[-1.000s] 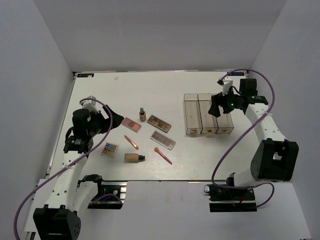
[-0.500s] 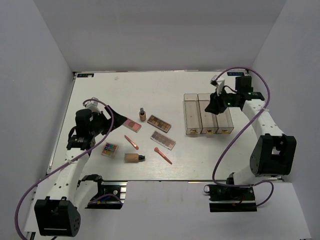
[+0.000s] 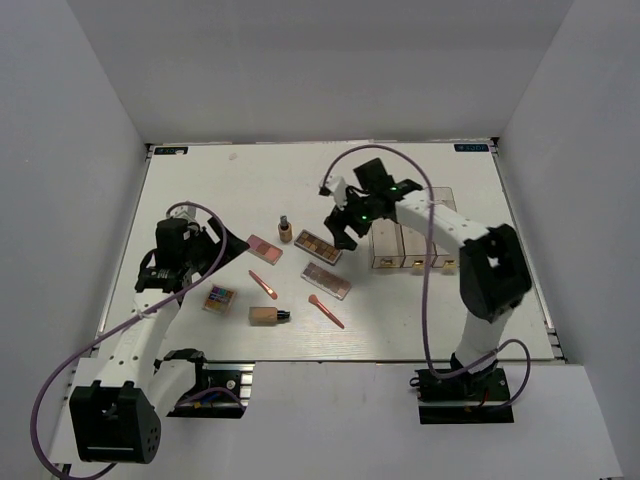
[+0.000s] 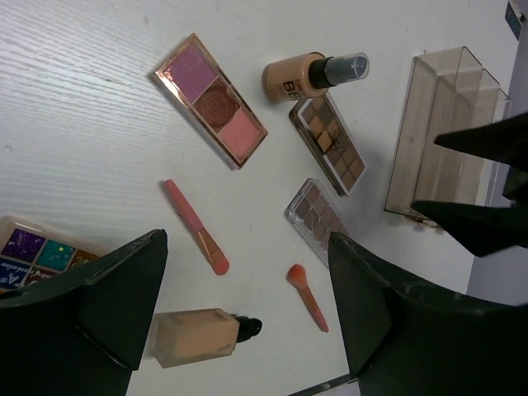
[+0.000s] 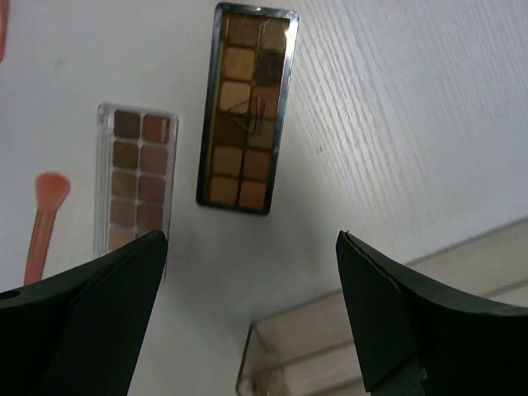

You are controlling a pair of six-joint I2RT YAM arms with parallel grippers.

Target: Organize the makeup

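The makeup lies spread left of centre. A pink palette (image 3: 264,248) (image 4: 210,99), an upright foundation bottle (image 3: 285,229) (image 4: 309,76), a dark brown palette (image 3: 319,246) (image 5: 246,107) and a clear-cased brown palette (image 3: 327,281) (image 5: 136,177) lie farther back. Two pink-orange brushes (image 3: 263,285) (image 3: 326,312), a lying foundation bottle (image 3: 268,315) (image 4: 198,337) and a multicoloured palette (image 3: 219,299) lie nearer. My left gripper (image 3: 222,247) (image 4: 246,239) hovers open left of the pink palette, holding nothing. My right gripper (image 3: 340,225) (image 5: 252,239) hangs open and empty above the dark brown palette's right end.
Three clear organizer boxes (image 3: 410,240) (image 4: 441,132) stand side by side right of the makeup, partly covered by my right arm. One box corner (image 5: 330,355) shows just under the right fingers. White walls close in the table on three sides.
My right arm has swung left from above the organizer boxes to over the brown palettes. The left gripper has edged slightly toward the pink palette. No makeup has moved.
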